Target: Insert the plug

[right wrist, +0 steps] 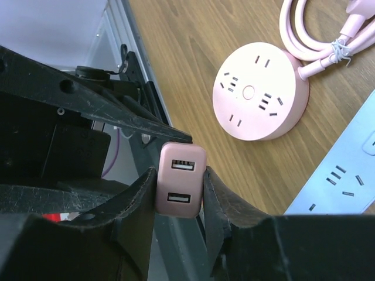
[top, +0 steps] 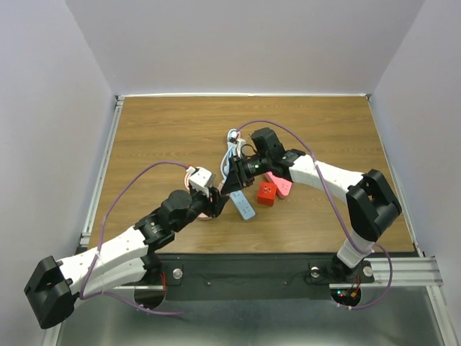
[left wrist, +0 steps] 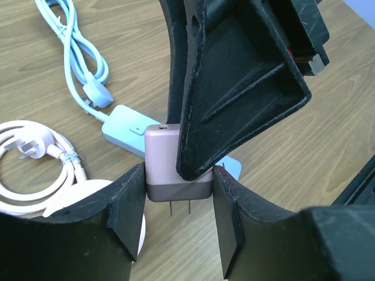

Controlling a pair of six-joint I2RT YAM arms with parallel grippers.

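A pink USB charger (left wrist: pixel 167 155) with two bare prongs hangs above the table, and the right gripper grips it. In the left wrist view my left gripper (left wrist: pixel 179 175) is opening at its sides, prongs pointing toward the camera. The right gripper (right wrist: pixel 179 175) is shut on the same charger (right wrist: pixel 180 178), whose two USB ports face its camera; its black fingers (left wrist: pixel 234 88) press on the charger's sides. The red plug (top: pixel 266 193) lies on the wood, free, right of the light blue power strip (top: pixel 243 207). The two grippers meet at the strip's far end (top: pixel 223 189).
A round pink socket hub (right wrist: pixel 261 91) with its coiled pink cable (right wrist: pixel 328 35) lies below the left arm. A coral-pink adapter (top: pixel 282 186) sits beside the red plug. The blue strip's cable (left wrist: pixel 76 52) is bundled behind it. A white coiled cable (left wrist: pixel 35 155) lies at left.
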